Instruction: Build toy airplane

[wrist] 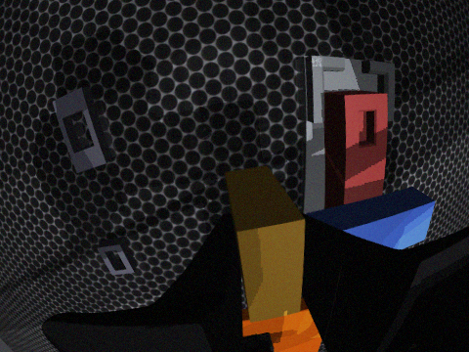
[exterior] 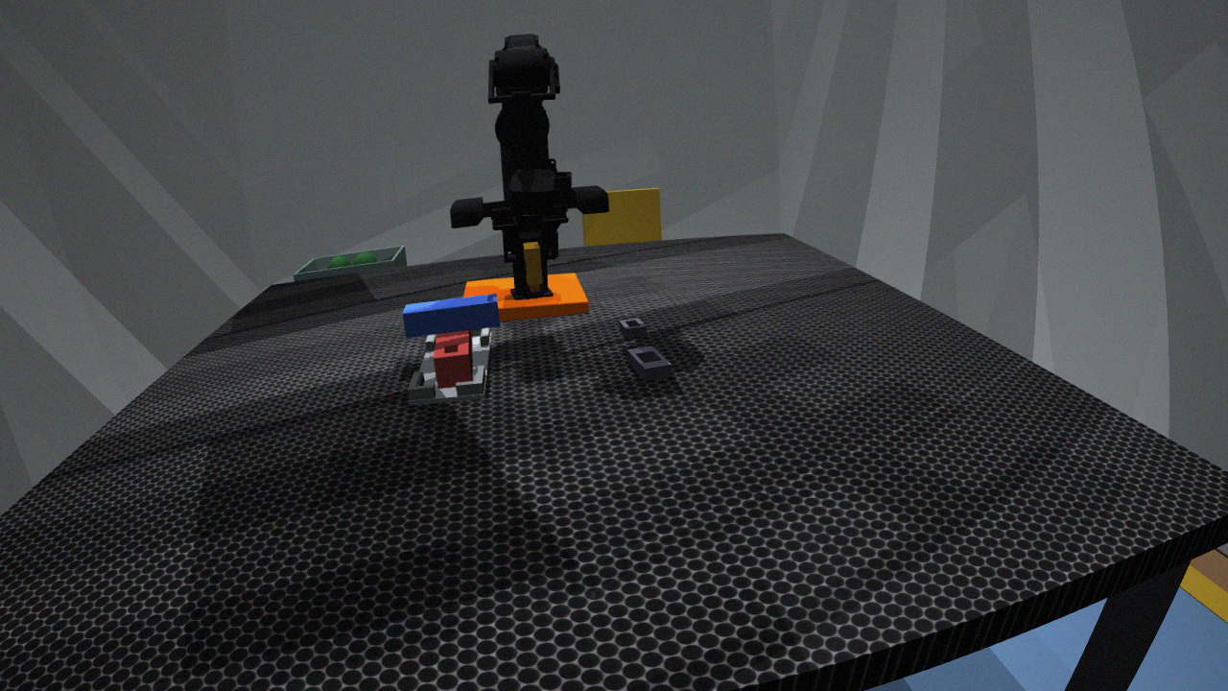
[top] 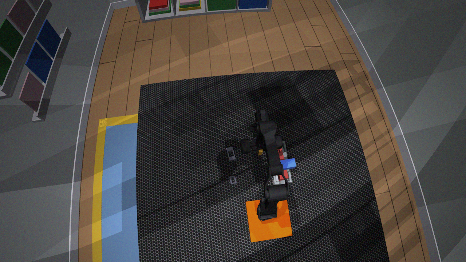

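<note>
The red fuselage (top: 283,175) (exterior: 452,369) (wrist: 363,166) lies in the light grey cradle (top: 289,181) (exterior: 422,396) (wrist: 314,161). Its open tail socket shows in the exterior view and the wrist view. The blue wing (top: 288,163) (exterior: 450,316) (wrist: 391,225) lies across the top of the fuselage; its tab is hidden. My gripper (exterior: 531,249) (wrist: 253,219) is shut on the yellow tail fin (top: 260,152) (exterior: 531,266) (wrist: 271,269) and holds it upright above the table, to the side of the cradle. In the top view the arm partly covers the fuselage and cradle.
Two grey hollow holders stand beside the cradle: a larger one (top: 230,153) (exterior: 648,362) (wrist: 65,108) and a smaller one (top: 233,180) (exterior: 632,327) (wrist: 116,260). The arm's base stands on an orange plate (top: 281,229) (exterior: 566,297).
</note>
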Controlling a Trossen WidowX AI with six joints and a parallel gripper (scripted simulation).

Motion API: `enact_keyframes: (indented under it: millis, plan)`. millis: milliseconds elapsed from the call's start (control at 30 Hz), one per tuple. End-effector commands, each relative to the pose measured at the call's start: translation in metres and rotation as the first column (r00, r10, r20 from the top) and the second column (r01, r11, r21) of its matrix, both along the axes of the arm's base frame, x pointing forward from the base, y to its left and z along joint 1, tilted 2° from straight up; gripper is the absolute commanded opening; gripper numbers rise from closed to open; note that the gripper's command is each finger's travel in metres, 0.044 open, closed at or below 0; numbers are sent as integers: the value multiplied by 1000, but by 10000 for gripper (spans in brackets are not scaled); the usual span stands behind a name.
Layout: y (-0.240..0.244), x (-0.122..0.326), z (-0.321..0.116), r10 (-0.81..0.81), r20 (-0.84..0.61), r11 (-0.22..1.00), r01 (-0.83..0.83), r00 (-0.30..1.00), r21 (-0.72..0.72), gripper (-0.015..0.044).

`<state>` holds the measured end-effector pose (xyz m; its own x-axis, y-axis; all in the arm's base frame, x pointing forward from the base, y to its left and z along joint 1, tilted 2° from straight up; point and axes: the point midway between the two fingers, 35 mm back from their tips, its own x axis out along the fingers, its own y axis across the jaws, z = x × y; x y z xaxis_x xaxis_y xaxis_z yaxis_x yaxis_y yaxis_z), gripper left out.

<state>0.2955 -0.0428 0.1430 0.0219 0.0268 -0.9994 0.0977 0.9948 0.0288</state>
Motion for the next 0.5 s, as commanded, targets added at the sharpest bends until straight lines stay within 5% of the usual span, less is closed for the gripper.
enact_keyframes:
  millis: [0, 467]
  plan:
    - [-14, 4, -3, 4, -1, 1000, -4, 1000, -6, 0]
    - [-57, 7, -13, 8, 0, 1000, -8, 1000, -9, 0]
